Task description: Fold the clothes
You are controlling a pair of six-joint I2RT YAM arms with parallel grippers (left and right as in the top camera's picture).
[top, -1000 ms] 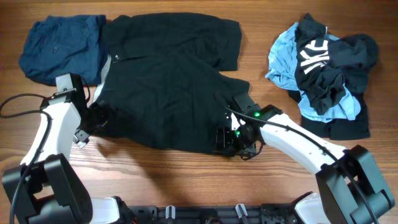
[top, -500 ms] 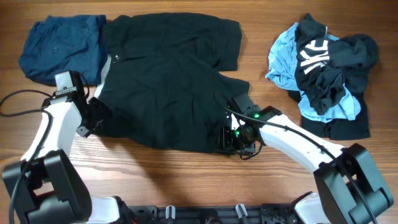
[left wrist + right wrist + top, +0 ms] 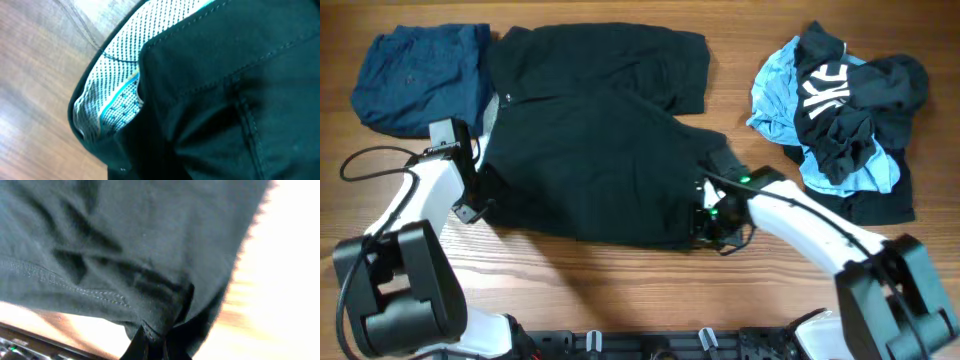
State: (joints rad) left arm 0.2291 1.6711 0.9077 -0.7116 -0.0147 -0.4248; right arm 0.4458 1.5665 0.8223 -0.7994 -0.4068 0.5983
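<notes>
Right gripper jaws clamped on bunched hem of black shorts. Left gripper at waistband edge; fabric fills its view, can't tell jaw gap.

Overhead evenly lit, sharp except for the motion-blurred right arm; right wrist view glares white over the table, the black garment seemingly motion-blurred.

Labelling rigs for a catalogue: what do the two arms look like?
The left arm and right arm have smooth white shells and black joints. A thin black cable loops beside the left one; a green light glows near the right wrist.
</notes>
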